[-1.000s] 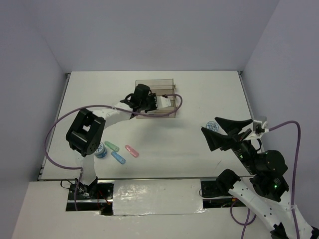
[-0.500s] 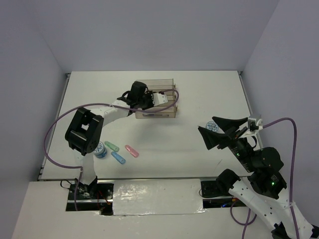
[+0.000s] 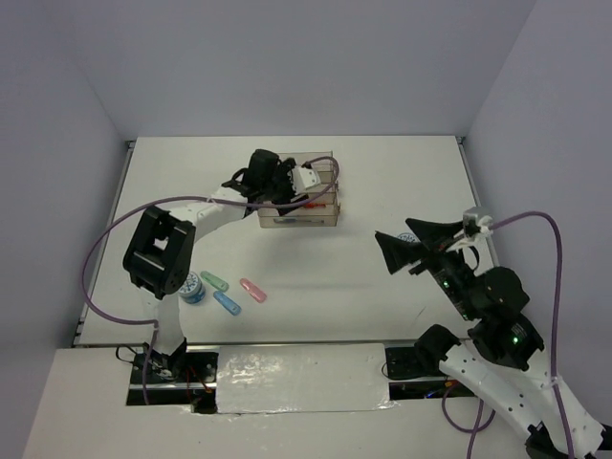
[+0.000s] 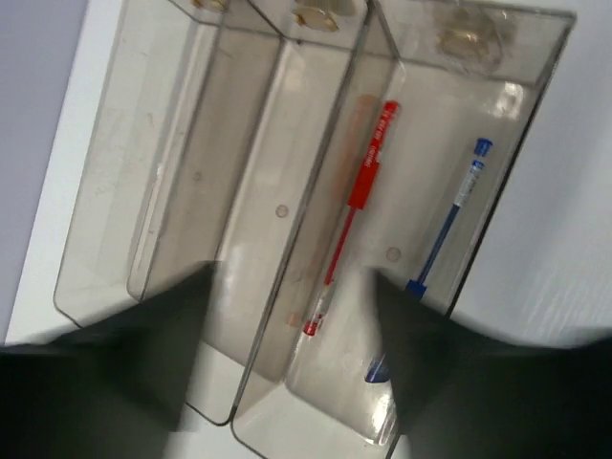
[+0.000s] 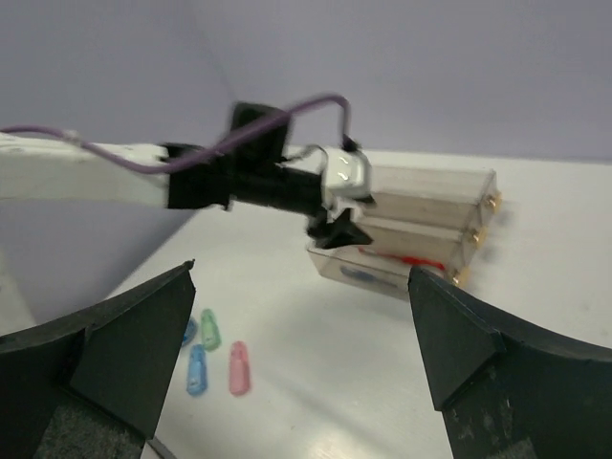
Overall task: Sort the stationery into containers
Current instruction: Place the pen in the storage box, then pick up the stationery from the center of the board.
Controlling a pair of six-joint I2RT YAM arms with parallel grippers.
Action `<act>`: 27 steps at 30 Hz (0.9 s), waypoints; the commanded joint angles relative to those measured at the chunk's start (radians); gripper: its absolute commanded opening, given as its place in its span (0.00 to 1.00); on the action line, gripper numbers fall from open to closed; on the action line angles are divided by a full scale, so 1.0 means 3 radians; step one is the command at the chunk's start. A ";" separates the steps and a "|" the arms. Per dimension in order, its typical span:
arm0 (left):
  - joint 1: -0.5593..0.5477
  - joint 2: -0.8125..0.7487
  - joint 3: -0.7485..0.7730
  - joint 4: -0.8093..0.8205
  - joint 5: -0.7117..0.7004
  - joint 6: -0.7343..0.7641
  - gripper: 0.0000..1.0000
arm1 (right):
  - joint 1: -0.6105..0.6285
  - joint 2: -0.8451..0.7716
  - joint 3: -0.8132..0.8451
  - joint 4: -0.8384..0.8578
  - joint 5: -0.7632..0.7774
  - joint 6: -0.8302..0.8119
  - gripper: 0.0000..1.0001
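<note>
Trays of smoky clear plastic [image 3: 304,221], joined side by side, sit on the far half of the table [image 3: 402,172]. The left gripper [image 3: 290,187] hangs right over them, and its wrist and purple cable [image 3: 115,239] cover much of the block from above. Its wrist view gives us what the overhead cannot: a red pen [image 4: 354,206] and a blue pen [image 4: 445,225] lying lengthwise in the rightmost compartment, with the fingers [image 4: 124,373] spread and nothing between them.

Well apart, over the table's right side, the right gripper [image 3: 409,247] stands wide open and holds nothing. Near the left arm's base lie a green capsule [image 3: 214,281], a blue capsule [image 3: 227,302] and a pink capsule [image 3: 252,290]. A blue roll [image 3: 194,287] is half hidden by that arm. The right wrist view shows the left arm crossing the trays.
</note>
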 commanded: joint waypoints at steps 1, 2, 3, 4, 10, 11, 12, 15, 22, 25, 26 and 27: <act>0.0041 -0.0355 0.0279 0.0231 0.0028 -0.0576 0.99 | -0.0012 0.0477 0.0200 -0.0369 0.0694 0.0062 1.00; 0.0041 -0.0406 0.0340 0.0211 -0.0018 -0.0708 0.99 | -0.0017 0.0833 0.0317 -0.0507 0.0813 0.0118 1.00; 0.0041 -0.0477 0.0538 0.0155 -0.0181 -0.1024 0.99 | -0.0057 0.1039 0.0368 -0.0777 0.0916 0.0149 1.00; 0.0041 -0.0493 0.0687 -0.0063 -0.0350 -0.1255 0.99 | -0.0098 0.1233 0.0415 -0.0896 0.1089 0.0205 1.00; 0.0194 -0.0768 0.1543 -0.1578 -0.1526 -0.3046 0.99 | -0.1150 0.2170 0.0135 -0.0888 0.0848 0.0578 1.00; 0.0189 -0.0931 0.1147 -0.1604 -0.1639 -0.3117 0.99 | -0.1314 0.2201 0.0068 -0.0791 0.0683 0.0568 1.00; 0.0184 -0.1298 0.0966 -0.1650 -0.1802 -0.3316 0.99 | -0.1544 0.2252 0.0032 -0.0628 0.0545 0.0548 1.00; 0.0194 -0.2003 0.0342 -0.1916 -0.2268 -0.3618 0.99 | -0.1617 0.2493 0.0031 -0.0550 0.0543 0.0492 1.00; 0.0199 -0.3132 -0.0718 -0.2018 -0.1963 -0.3507 0.99 | -0.1796 0.2993 0.0021 -0.0243 0.0242 0.0394 1.00; 0.0199 -0.3162 -0.0973 -0.2070 -0.1824 -0.3379 0.99 | -0.1807 0.3096 0.0078 -0.0340 0.0405 0.0420 1.00; 0.0199 -0.3193 -0.1126 -0.2045 -0.1804 -0.3349 0.99 | -0.1807 0.3102 0.0067 -0.0315 0.0421 0.0425 1.00; 0.0199 -0.3208 -0.1198 -0.2014 -0.1778 -0.3333 0.99 | -0.1812 0.3107 0.0052 -0.0279 0.0421 0.0420 1.00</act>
